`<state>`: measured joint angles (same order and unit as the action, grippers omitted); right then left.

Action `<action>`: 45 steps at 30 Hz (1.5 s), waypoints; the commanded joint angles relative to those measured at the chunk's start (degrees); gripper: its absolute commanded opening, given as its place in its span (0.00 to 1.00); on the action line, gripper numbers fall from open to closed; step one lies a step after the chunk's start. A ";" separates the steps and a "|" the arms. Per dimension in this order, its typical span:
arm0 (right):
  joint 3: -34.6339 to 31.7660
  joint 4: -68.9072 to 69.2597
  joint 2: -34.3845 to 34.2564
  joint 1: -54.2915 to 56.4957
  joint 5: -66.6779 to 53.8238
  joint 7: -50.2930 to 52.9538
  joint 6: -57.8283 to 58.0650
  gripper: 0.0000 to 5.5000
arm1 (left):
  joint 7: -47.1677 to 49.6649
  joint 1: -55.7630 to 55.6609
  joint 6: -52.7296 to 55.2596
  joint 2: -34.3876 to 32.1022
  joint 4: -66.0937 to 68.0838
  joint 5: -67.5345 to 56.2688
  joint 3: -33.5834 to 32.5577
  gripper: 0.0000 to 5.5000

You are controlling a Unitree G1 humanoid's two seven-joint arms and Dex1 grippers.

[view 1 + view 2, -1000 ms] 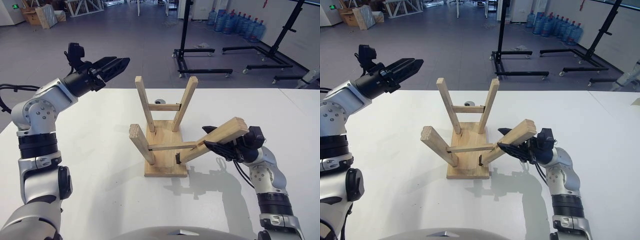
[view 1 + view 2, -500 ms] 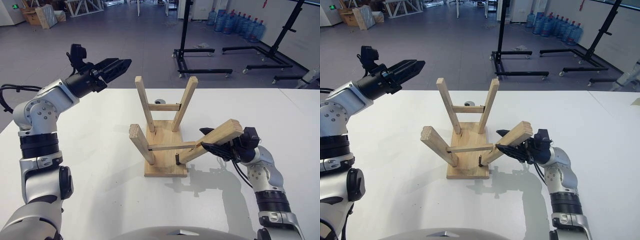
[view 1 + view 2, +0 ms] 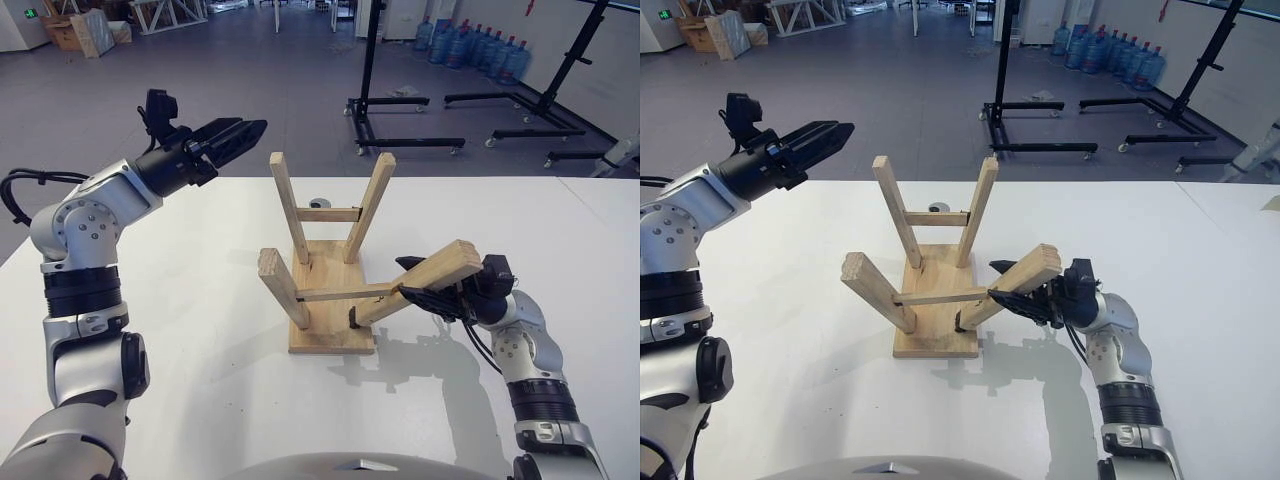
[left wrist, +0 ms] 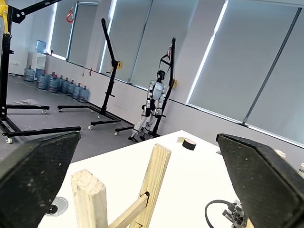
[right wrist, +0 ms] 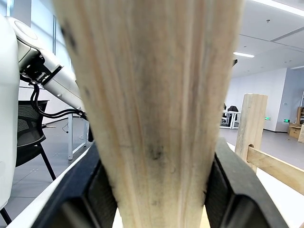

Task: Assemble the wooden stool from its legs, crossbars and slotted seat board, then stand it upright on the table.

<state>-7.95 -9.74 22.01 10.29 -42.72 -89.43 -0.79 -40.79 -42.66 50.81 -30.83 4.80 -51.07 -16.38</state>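
One leg (image 3: 452,262), clamped in the right tool (image 3: 410,282), leans outward; its far end seems not seated in the seat board (image 3: 330,343) ahead of that tool. Next, swing it upright and press home. Meanwhile the left tool (image 3: 252,130) hangs open, empty.

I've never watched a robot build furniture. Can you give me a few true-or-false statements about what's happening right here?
1. The stool is upside down, its seat flat and its legs pointing up. True.
2. The left gripper is holding a piece of wood. False: it is open and empty, raised in the air to the left of the stool.
3. The right gripper is clamped on one leg of the stool. True.
4. The stool sits on the floor. False: it sits on the white table.
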 commanded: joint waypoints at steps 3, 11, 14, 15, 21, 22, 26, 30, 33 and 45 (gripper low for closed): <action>0.18 0.89 1.56 0.76 0.84 -0.03 0.75 0.37 | -0.13 1.26 1.03 0.09 -1.16 -0.26 0.14 0.95; 0.39 0.60 1.77 0.60 1.02 -0.43 0.76 0.37 | 0.23 1.69 1.12 0.22 -1.95 -0.46 0.14 0.95; 0.30 0.52 2.20 0.74 1.00 -0.56 0.92 0.37 | 0.42 1.83 1.19 0.33 -2.31 -0.61 0.11 0.95; 0.50 0.36 2.25 0.81 1.21 -0.70 0.80 0.37 | 0.50 1.96 1.20 0.33 -2.49 -0.65 0.07 0.95; 1.51 -0.58 2.56 0.53 2.79 -1.20 -0.62 0.37 | 0.46 2.27 1.24 0.43 -2.95 -0.48 0.50 0.95; 1.80 -0.66 2.47 0.48 3.20 -1.18 -1.06 0.37 | 0.41 2.30 1.22 0.45 -2.95 -0.39 0.61 0.95; 4.04 -0.13 2.13 -0.30 5.57 -0.04 -2.24 0.37 | 0.31 2.42 1.25 0.52 -3.98 -0.30 1.29 0.95; 6.03 1.52 1.38 0.09 6.29 3.37 -0.99 0.37 | 0.95 2.16 1.85 1.01 -5.88 -1.05 1.67 0.95; 6.72 2.47 1.18 0.93 6.45 6.74 0.66 0.37 | 1.26 2.07 2.14 1.30 -6.92 -1.29 1.70 0.95; 10.48 8.74 1.54 0.37 9.91 14.97 3.62 0.37 | 10.55 -0.65 1.76 2.97 -16.48 -0.27 3.95 0.95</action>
<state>1.31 -2.10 23.29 11.98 -34.91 -75.33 2.36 -32.21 -41.40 53.40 -27.91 -10.36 -53.42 -13.73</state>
